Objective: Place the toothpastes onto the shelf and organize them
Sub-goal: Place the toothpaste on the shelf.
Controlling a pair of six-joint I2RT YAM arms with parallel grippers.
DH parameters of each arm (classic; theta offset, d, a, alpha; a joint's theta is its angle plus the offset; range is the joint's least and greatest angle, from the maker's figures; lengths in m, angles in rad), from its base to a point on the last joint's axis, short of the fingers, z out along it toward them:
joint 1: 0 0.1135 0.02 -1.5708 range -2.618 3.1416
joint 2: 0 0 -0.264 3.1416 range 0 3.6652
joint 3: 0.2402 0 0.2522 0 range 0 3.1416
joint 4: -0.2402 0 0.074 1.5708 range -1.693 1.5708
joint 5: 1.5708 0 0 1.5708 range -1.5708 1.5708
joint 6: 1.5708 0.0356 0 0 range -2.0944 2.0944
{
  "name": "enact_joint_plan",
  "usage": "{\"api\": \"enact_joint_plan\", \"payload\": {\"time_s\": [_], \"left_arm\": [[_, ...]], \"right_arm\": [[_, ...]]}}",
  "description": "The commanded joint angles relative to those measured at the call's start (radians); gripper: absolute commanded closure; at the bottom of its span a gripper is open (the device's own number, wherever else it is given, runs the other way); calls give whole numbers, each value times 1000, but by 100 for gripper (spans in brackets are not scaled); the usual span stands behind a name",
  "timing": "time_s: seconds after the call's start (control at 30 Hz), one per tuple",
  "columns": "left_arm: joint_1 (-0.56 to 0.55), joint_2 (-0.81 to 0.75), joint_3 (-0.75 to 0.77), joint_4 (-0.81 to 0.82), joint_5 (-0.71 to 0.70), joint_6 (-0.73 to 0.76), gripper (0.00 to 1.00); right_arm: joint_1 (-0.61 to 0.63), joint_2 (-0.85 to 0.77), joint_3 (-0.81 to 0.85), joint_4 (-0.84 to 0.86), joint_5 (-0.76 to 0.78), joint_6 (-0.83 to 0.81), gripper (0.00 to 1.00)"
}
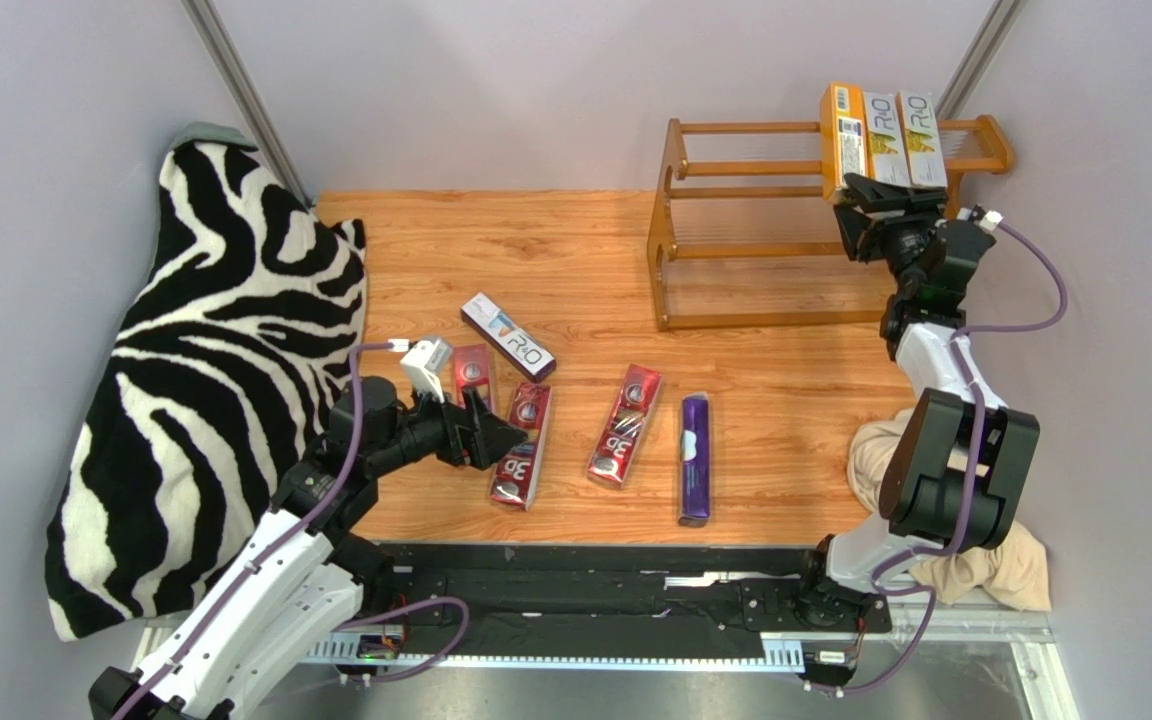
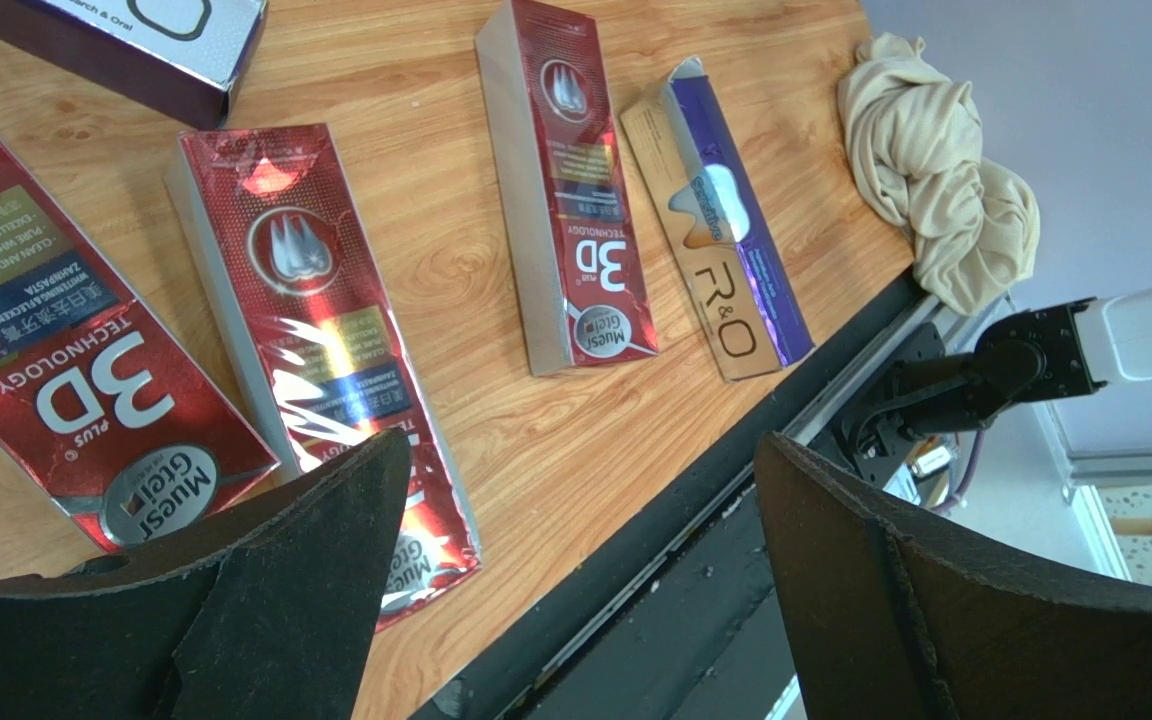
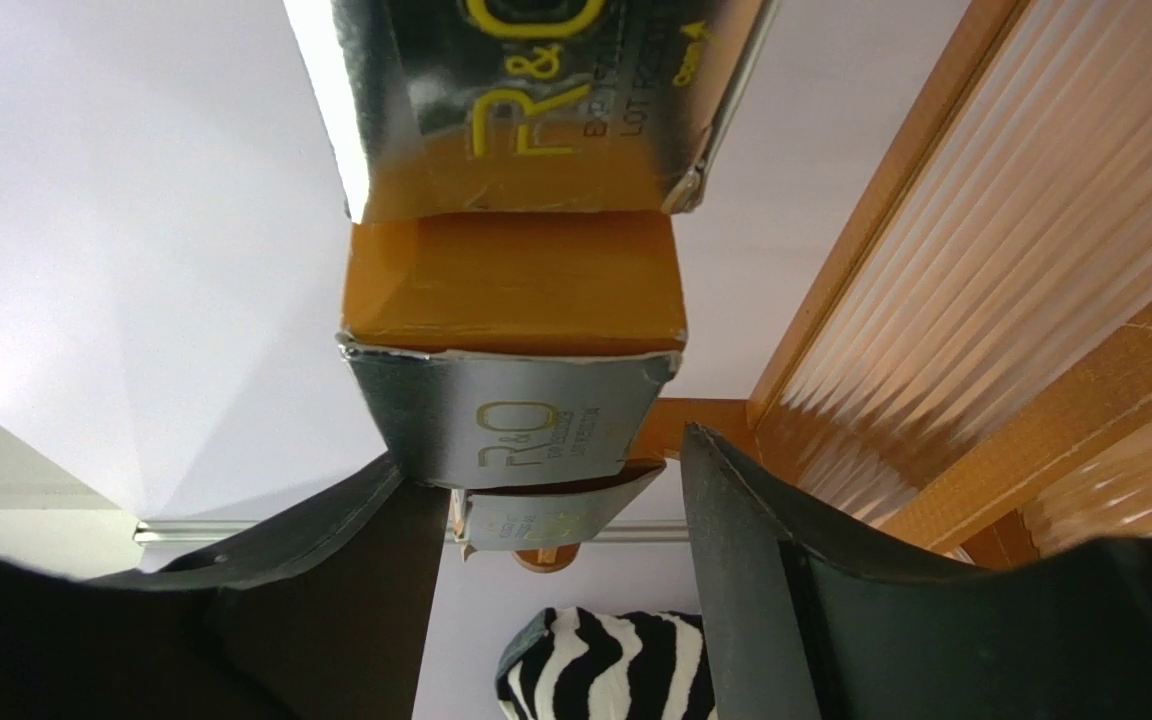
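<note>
Three toothpaste cartons (image 1: 883, 135) lie side by side on the top tier of the wooden shelf (image 1: 666, 225), which stands at the far right of the tabletop (image 1: 567, 255). From my seat at the controls, the right pincer (image 1: 875, 195) sits at the near ends of those cartons. Its wrist camera shows the fingers (image 3: 748, 570) parted, with one carton's silver R&O end in the gap between them. I cannot tell whether the tips press that carton or merely flank it.

Five more cartons lie flat on the tabletop, well apart from the shelf. A purple carton (image 1: 696, 456) is nearest the right arm, and a red carton (image 1: 626, 425) lies just beside it. A second red carton (image 1: 525, 446) and a third red carton (image 1: 473, 372) lie further left. A purple-and-white carton (image 1: 509, 335) lies slantwise just beyond them.

The left pincer (image 1: 500, 435) hovers well above the second and third red cartons, its jaws spread wide and holding nothing.

A zebra-striped cushion (image 1: 207, 375) leans along the left side of the tabletop. A crumpled beige cloth (image 2: 935, 165) sits at the near right corner, beside the right arm's base.
</note>
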Motion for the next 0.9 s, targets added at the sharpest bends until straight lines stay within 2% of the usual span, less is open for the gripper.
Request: {"api": "enact_joint_plan", "payload": {"time_s": [0.0, 0.23, 0.6, 0.73, 0.87], "left_arm": [[-3, 5, -8, 42, 10, 18, 7], [-3, 6, -9, 46, 17, 16, 7], [-3, 25, -11, 55, 27, 16, 7], [-3, 36, -14, 57, 30, 16, 8], [-3, 36, -12, 58, 35, 16, 8]], "right_arm": [[-8, 18, 42, -67, -14, -49, 39], [-15, 2, 20, -15, -20, -30, 32], [-25, -18, 63, -18, -68, -30, 31], [-25, -28, 71, -17, -75, -46, 18], [-26, -36, 71, -24, -85, -52, 13]]}}
